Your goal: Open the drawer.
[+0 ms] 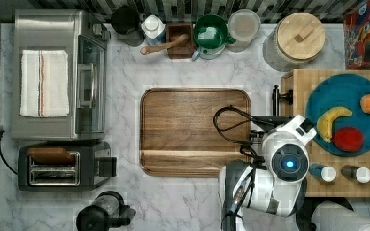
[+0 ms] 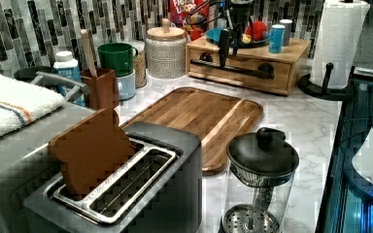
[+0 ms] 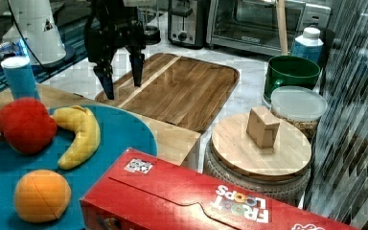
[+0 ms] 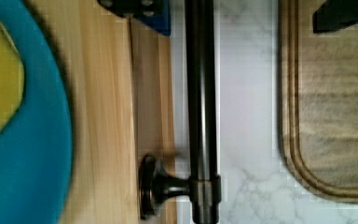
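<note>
Clearly the risk sits in the alignment. In the wrist view the end effector (image 4: 247, 11) is spread wide, grasping nothing, one finger over the unit's top edge and the other out over the tray, with the black bar handle (image 4: 201, 93) running between them. If the fingers descend off-line, the inner one could land on the wooden unit (image 2: 291, 51) or scrape the drawer front rather than slip behind the bar; the gap behind the bar looks narrow, though that is hard to judge from above. A pull not square to the front could also jam the drawer (image 2: 240, 65), or drag the whole unit across the worktop (image 1: 125, 202) and upset the blue plate (image 1: 318, 94) of fruit.

Going left to right in the top view: the tray (image 1: 195, 132) lies at centre, the handle next at its 3 o'clock, then the unit holding the drawer, shut. The drawer faces 9 o'clock, toward the tray, so it must slide that way. Its front and handle run long from 12 to 6 o'clock.
</note>
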You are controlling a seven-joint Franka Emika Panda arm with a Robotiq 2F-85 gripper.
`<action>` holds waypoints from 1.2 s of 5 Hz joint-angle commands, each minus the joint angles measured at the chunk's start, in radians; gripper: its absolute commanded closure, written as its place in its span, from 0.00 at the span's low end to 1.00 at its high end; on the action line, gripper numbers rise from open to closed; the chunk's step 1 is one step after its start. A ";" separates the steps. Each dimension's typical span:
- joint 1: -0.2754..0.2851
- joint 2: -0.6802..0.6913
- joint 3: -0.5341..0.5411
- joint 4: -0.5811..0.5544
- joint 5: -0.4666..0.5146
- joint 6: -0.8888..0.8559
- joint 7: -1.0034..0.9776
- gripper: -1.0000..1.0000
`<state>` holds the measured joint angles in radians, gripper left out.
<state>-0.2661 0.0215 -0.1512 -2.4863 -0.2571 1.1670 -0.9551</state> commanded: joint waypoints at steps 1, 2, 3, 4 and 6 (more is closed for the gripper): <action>-0.073 0.089 0.045 -0.023 -0.116 0.193 0.085 0.00; 0.011 0.090 -0.011 -0.039 -0.152 0.198 0.195 0.00; 0.026 0.074 0.021 -0.040 -0.124 0.158 0.247 0.00; 0.010 0.058 0.082 -0.057 -0.003 0.163 0.168 0.00; 0.025 0.105 0.176 -0.029 0.378 0.152 -0.182 0.00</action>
<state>-0.3311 0.1217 -0.1011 -2.5352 0.0764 1.2988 -1.0635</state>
